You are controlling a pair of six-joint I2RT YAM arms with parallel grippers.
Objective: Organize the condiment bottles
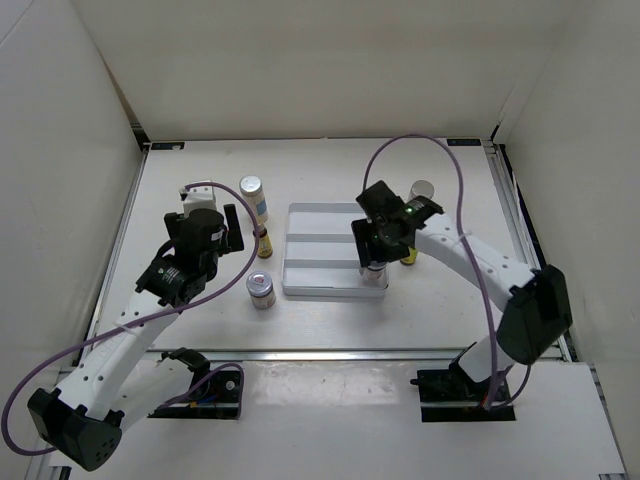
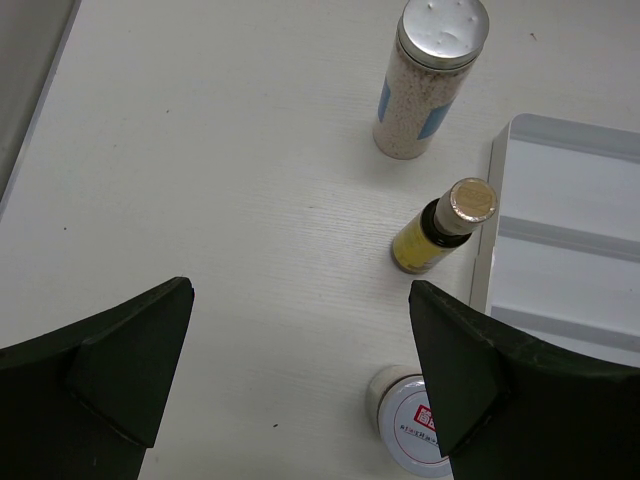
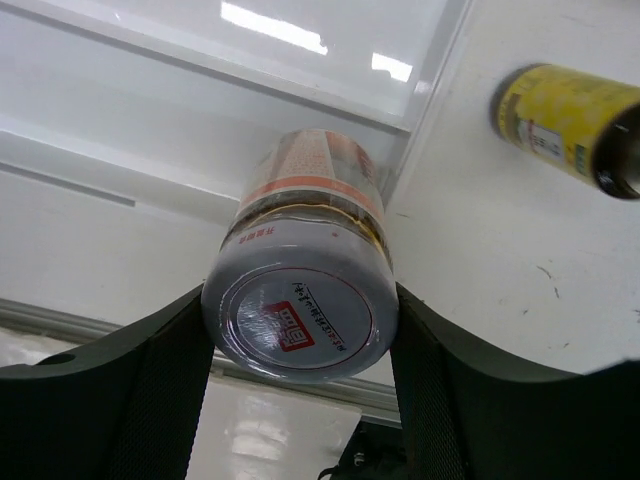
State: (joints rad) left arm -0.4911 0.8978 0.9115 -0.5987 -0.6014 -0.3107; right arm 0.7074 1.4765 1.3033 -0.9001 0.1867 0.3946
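My right gripper [image 1: 374, 262] [image 3: 300, 322] is shut on a short silver-lidded jar [image 3: 298, 250] [image 1: 374, 278] at the near right corner of the grey tray [image 1: 320, 265]. I cannot tell whether the jar rests on the tray. My left gripper [image 1: 228, 235] [image 2: 300, 380] is open and empty above the table, left of the tray. To its right stand a tall white bottle [image 2: 428, 85] [image 1: 254, 197], a slim amber bottle [image 2: 447, 228] [image 1: 265, 243] and a second short jar [image 2: 418, 430] [image 1: 261, 290]. Another amber bottle [image 1: 408, 256] [image 3: 560, 118] stands right of the tray. A second white bottle [image 1: 422, 190] shows behind the right arm.
The tray [image 2: 570, 250] [image 3: 120, 150] has three long compartments split by raised ribs. White walls close the table in on the left, back and right. A metal rail [image 1: 330, 352] runs along the near edge.
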